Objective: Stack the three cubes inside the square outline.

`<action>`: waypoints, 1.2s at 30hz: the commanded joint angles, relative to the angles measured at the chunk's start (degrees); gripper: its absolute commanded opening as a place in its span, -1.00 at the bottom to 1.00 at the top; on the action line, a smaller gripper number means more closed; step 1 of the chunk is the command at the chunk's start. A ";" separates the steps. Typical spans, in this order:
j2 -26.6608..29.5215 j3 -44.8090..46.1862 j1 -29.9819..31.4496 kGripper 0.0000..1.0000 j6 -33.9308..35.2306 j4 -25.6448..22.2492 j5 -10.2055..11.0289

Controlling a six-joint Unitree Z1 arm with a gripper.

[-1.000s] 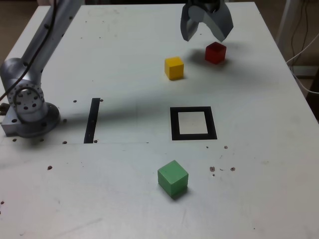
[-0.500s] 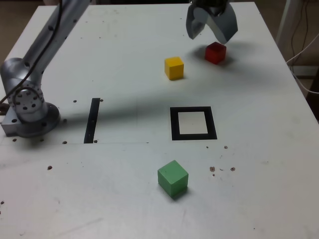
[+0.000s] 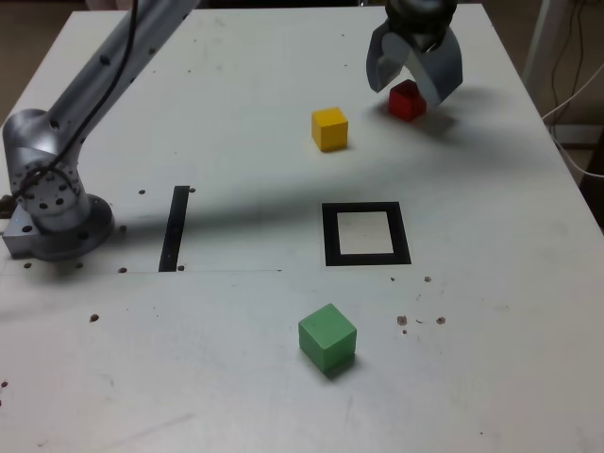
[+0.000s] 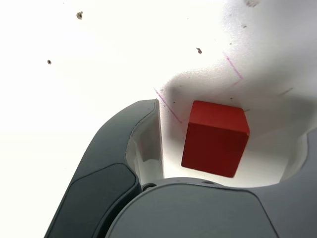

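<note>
The red cube (image 3: 408, 104) sits on the white table at the far right of the exterior view. My gripper (image 3: 411, 87) hangs over it, open, with one finger on each side. In the wrist view the red cube (image 4: 215, 139) lies between the dark fingers (image 4: 124, 163) of the gripper (image 4: 228, 124), with white table showing on both sides of it. The yellow cube (image 3: 329, 127) stands to the left of the red one. Near the table's front lies the green cube (image 3: 327, 338). The square outline (image 3: 330, 236), with nothing inside it, lies between the yellow and green cubes.
The arm's grey base (image 3: 52, 208) stands at the exterior view's left, and its link reaches across the far table. A thin black strip (image 3: 175, 226) lies beside the base. Small dark specks dot the table. The table's right edge is close to the red cube.
The gripper has moved right and down, from above and left of the red cube to straddling it. Its jaws look slightly narrower. No cube has moved.
</note>
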State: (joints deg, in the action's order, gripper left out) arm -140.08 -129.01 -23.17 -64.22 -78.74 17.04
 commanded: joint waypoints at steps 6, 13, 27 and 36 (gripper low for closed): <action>-1.22 -0.33 0.83 0.53 2.12 -0.53 0.88; -1.21 -0.52 1.00 -0.17 3.01 -0.35 0.97; -1.27 -0.74 1.19 -0.34 2.78 -0.46 -0.07; -0.80 -1.07 1.34 -0.34 3.01 -0.82 -0.50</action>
State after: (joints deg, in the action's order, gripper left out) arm -141.07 -129.93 -21.97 -61.38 -79.45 16.62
